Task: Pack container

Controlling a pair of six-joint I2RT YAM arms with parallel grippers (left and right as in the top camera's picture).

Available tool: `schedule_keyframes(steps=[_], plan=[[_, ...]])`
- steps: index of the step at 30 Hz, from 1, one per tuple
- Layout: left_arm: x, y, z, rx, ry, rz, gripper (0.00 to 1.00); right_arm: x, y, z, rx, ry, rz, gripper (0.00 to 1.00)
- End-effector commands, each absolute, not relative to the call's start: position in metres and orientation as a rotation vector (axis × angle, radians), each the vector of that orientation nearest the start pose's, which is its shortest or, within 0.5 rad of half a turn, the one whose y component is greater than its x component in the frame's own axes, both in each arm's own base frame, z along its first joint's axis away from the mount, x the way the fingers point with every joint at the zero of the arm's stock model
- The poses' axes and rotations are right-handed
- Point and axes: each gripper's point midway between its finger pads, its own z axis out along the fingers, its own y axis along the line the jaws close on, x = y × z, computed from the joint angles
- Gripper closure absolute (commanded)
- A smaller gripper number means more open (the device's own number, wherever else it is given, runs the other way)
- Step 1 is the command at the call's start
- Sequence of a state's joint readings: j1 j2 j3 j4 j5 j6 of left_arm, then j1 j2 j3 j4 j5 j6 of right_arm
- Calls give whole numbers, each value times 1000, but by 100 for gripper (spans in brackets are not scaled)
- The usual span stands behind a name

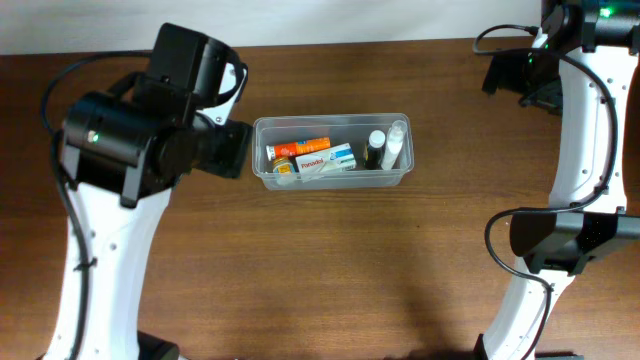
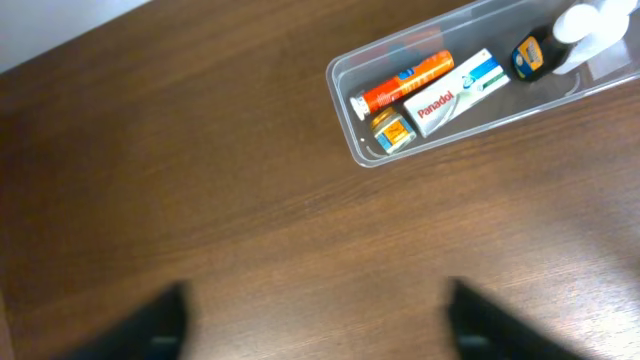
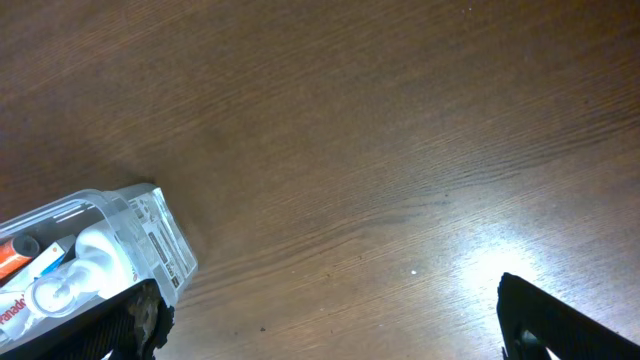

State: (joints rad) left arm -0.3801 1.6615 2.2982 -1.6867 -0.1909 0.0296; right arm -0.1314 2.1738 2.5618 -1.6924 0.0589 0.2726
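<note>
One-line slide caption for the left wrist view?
Left pincer open over the wooden table; the container at upper right holds an orange tube, a Panadol box and a dark bottle.

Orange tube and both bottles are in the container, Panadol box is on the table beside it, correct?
No. The Panadol box lies inside the container, alongside the orange tube, not on the table; the left wrist view shows it. The dark bottle and white bottle are in it too.

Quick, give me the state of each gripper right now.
Left gripper: open, fingers wide apart, holding nothing.
Right gripper: open, fingers wide apart, holding nothing.
</note>
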Motion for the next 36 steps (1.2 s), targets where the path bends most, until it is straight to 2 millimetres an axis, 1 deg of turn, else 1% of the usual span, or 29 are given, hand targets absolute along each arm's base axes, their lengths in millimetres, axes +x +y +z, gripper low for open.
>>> schedule_keyframes(steps=[1,4,8,11,13,15,17,19,22,26,29,32,36], plan=[[302,-87,376,440,2508,85,0,431,-67,255,579,2781,-51,2],[301,-85,377,433,2503,89,0,431,-67,255,579,2781,-51,2],[291,-80,392,406,2446,57,1,431,-67,255,579,2781,-51,2],[296,-69,419,316,2306,28,0,431,-67,255,579,2781,-51,2],[298,-61,430,262,2219,-5,0,431,-67,255,579,2781,-51,2],[300,-50,435,206,2148,-19,0,431,-67,255,579,2781,-51,2],[302,-37,433,151,2081,-17,1,431,-67,255,579,2781,-51,2],[303,-25,426,106,2018,-12,0,431,-67,255,579,2781,-51,2],[302,-10,405,52,1946,10,0,431,-67,255,579,2781,-51,2],[296,3,365,32,1883,40,0,431,-67,255,579,2781,-51,2],[292,5,335,31,1833,36,0,431,-67,255,579,2781,-51,2],[287,2,303,47,1781,9,1,431,-67,255,579,2781,-51,2],[277,-1,265,71,1706,-18,1,431,-67,255,579,2781,-51,2]])
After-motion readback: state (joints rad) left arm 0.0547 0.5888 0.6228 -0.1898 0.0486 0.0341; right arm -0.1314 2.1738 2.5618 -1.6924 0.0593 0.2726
